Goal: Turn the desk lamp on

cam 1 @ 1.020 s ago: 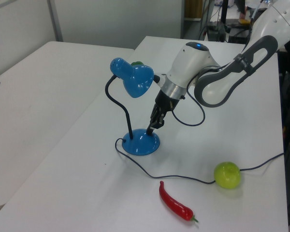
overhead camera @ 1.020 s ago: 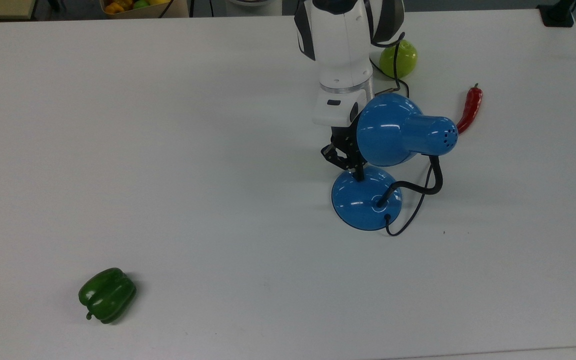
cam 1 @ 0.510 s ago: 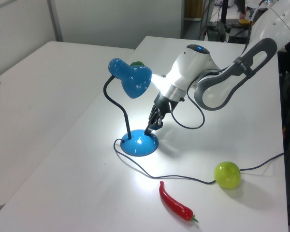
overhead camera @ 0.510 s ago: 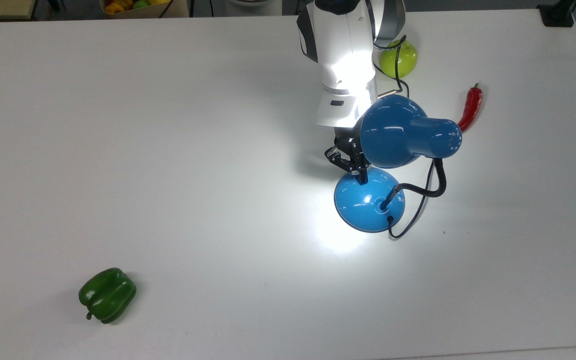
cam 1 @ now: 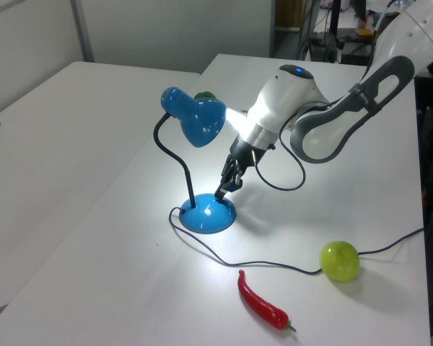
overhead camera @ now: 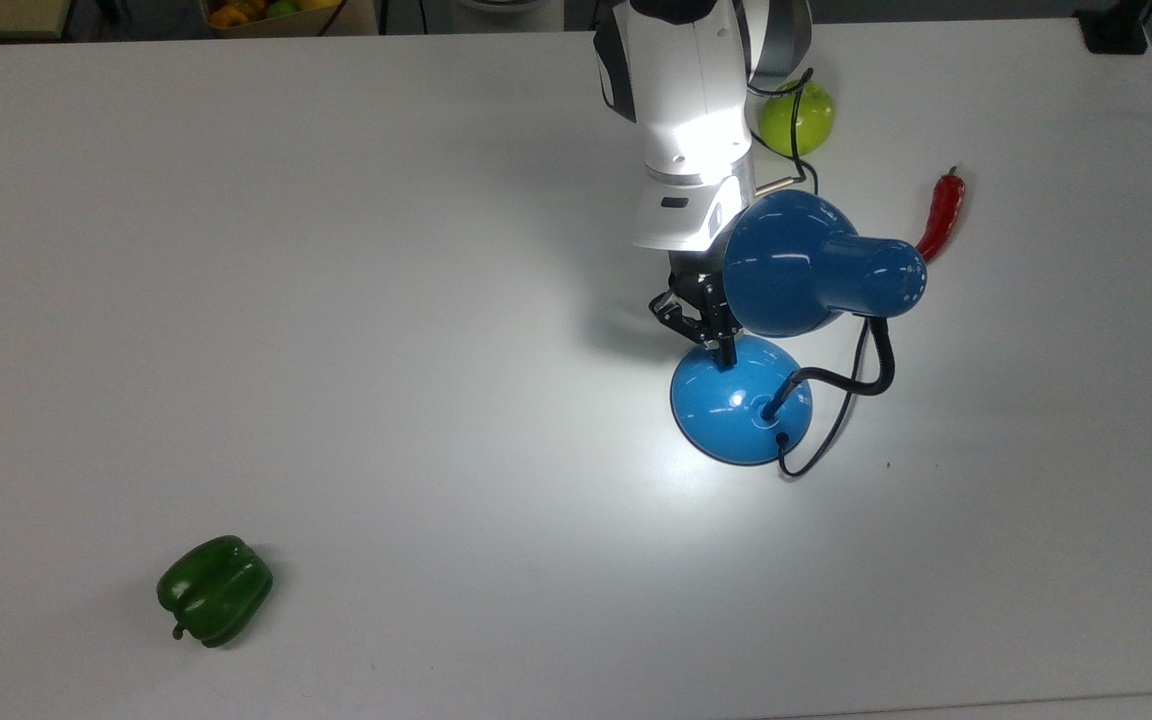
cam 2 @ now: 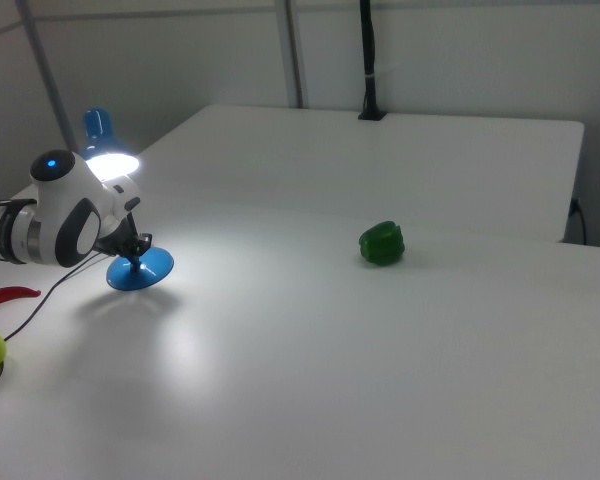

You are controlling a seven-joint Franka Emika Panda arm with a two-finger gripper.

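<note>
One desk lamp [overhead camera: 742,400] lit, end effector [overhead camera: 721,348] on base

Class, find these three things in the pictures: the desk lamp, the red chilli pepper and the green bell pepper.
desk lamp [overhead camera: 781,265], top view, on the blue shade.
red chilli pepper [cam 1: 261,305], left view, middle of its body.
green bell pepper [overhead camera: 215,589], top view, centre of its top side.

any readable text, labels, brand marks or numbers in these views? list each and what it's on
None readable.
The desk lamp, lit, bears no print on its shade or base.
The arm's white wrist housing has a small dark mark, too small to read.
The green pepper, red chili and green apple are unmarked.
</note>
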